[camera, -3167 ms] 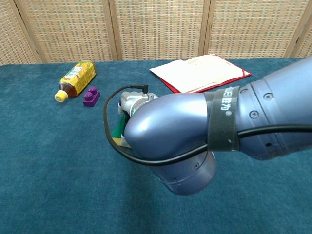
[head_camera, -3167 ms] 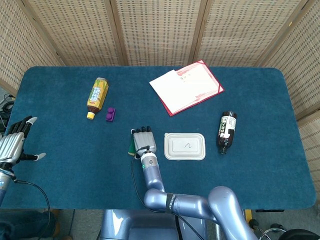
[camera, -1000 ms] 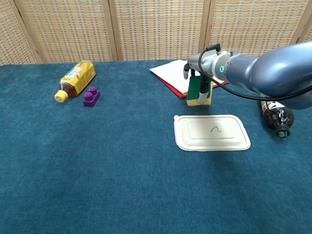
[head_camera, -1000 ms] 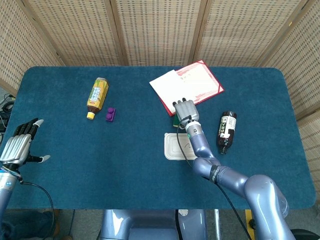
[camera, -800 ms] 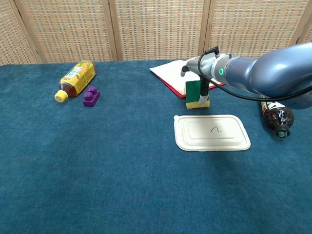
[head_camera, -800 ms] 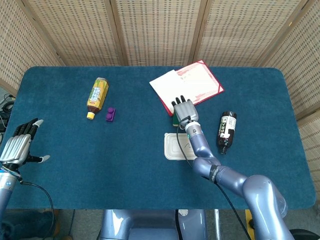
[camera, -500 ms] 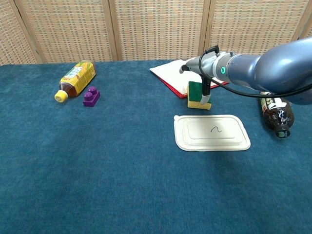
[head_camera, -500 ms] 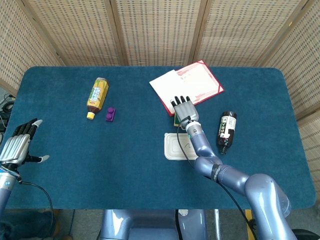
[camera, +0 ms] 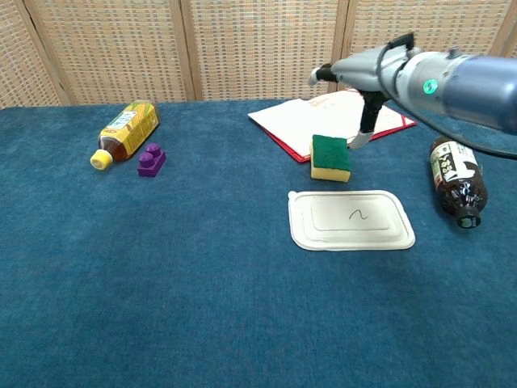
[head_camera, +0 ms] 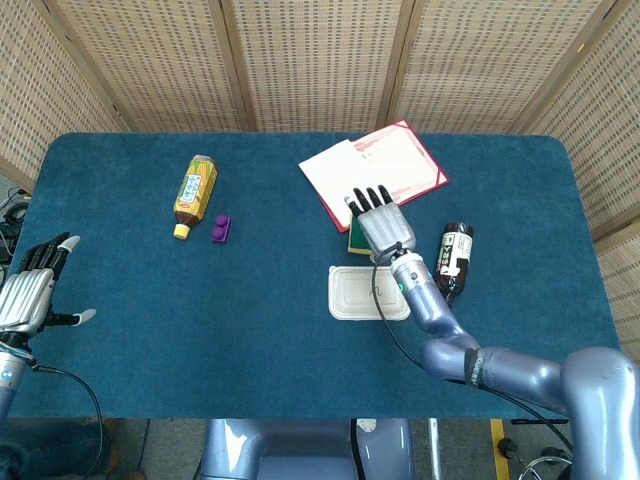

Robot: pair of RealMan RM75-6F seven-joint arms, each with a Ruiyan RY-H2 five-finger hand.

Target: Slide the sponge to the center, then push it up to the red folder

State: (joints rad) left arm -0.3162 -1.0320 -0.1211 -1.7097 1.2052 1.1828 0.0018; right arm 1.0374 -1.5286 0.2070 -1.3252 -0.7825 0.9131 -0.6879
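Note:
The sponge (camera: 330,157), green on top and yellow below, lies flat on the blue table with its far edge against the near edge of the red folder (camera: 323,117). In the head view only a strip of the sponge (head_camera: 355,238) shows beside my right hand (head_camera: 385,225). The red folder (head_camera: 405,165) lies open with white sheets on it. My right hand (camera: 367,85) hovers above and just right of the sponge, fingers spread, holding nothing. My left hand (head_camera: 30,290) hangs open over the table's left edge.
A white lidded container (camera: 351,219) lies just in front of the sponge. A dark bottle (camera: 455,181) lies to the right. A yellow tea bottle (camera: 125,132) and a purple block (camera: 150,159) sit at the far left. Wicker screens stand behind the table.
My right hand carried the sponge from left of the white container up to the folder's edge, then lifted off it. The sponge went from standing tilted to lying flat.

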